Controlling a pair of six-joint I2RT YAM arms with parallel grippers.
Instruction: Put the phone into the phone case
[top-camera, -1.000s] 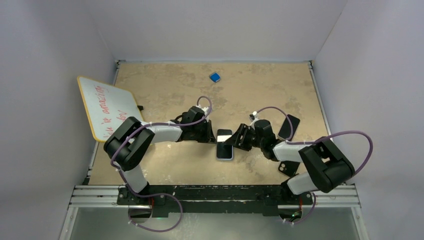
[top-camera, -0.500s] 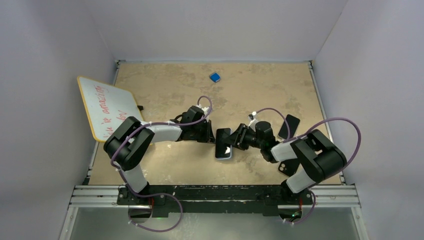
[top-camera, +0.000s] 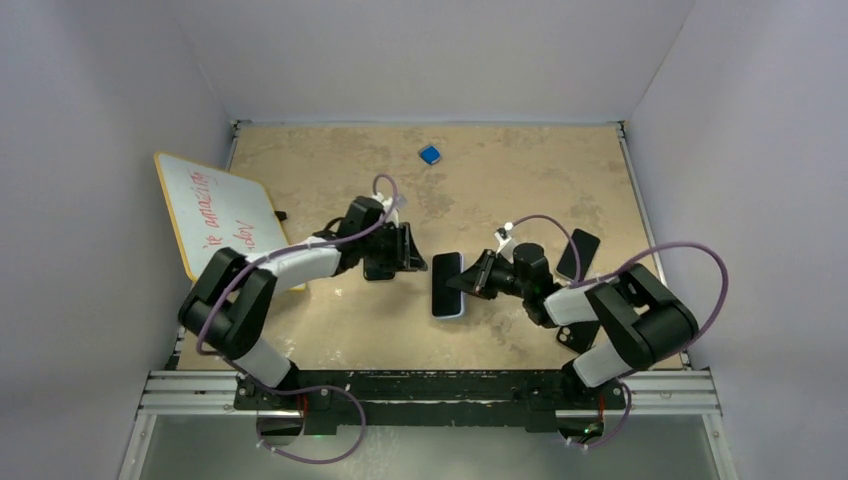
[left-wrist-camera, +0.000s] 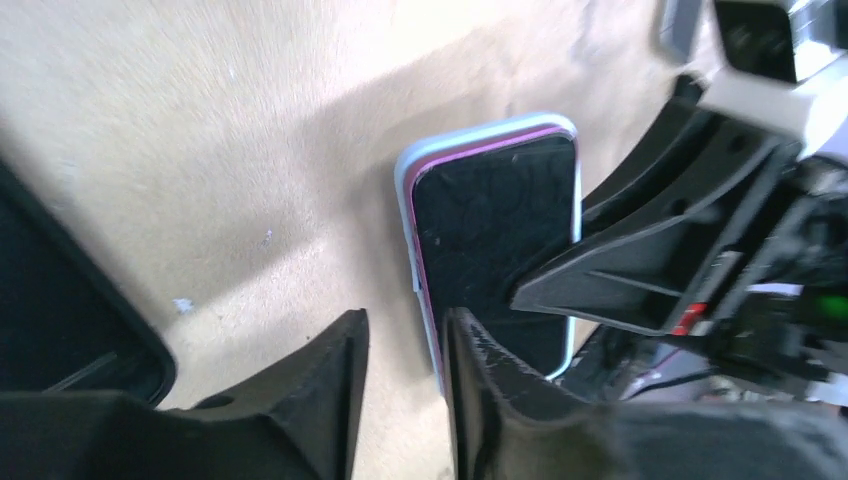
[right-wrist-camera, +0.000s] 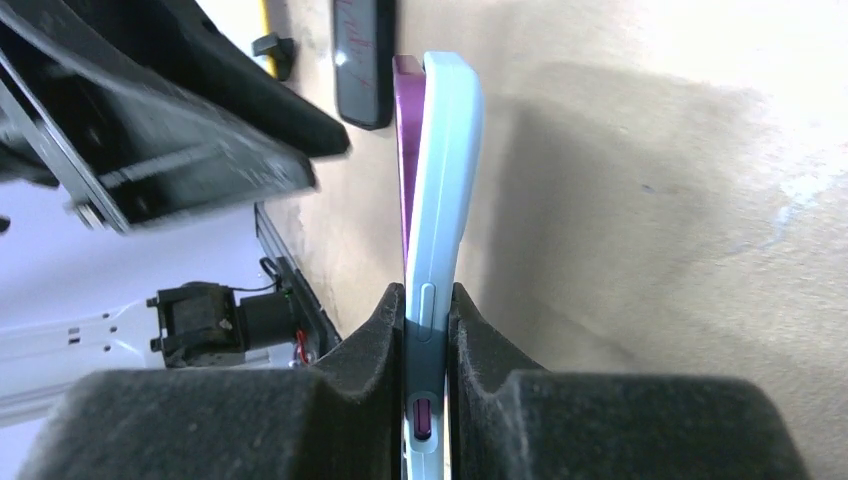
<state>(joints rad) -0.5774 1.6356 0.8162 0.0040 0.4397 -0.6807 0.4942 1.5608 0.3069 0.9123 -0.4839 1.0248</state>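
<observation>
The phone (top-camera: 446, 280), black-screened with a purple body, lies in the pale blue phone case (top-camera: 444, 312) at mid-table. In the right wrist view the purple phone (right-wrist-camera: 405, 140) stands a little proud of the case (right-wrist-camera: 447, 170) along one long side. My right gripper (top-camera: 470, 281) (right-wrist-camera: 428, 320) is shut on the case's side edge, squeezing case and phone together. My left gripper (top-camera: 419, 262) (left-wrist-camera: 405, 335) hangs just left of the phone (left-wrist-camera: 495, 225), jaws a narrow gap apart with nothing between them.
A whiteboard (top-camera: 215, 215) with red writing leans at the left wall. A small blue object (top-camera: 430, 154) lies at the back. A black phone-shaped item (top-camera: 578, 253) and another (top-camera: 574, 335) lie on the right by my right arm. A black case (left-wrist-camera: 70, 320) lies under my left wrist.
My left gripper let go of the phone's left edge, opened slightly and drew back to the left. My right gripper moved in and closed on the case's right edge.
</observation>
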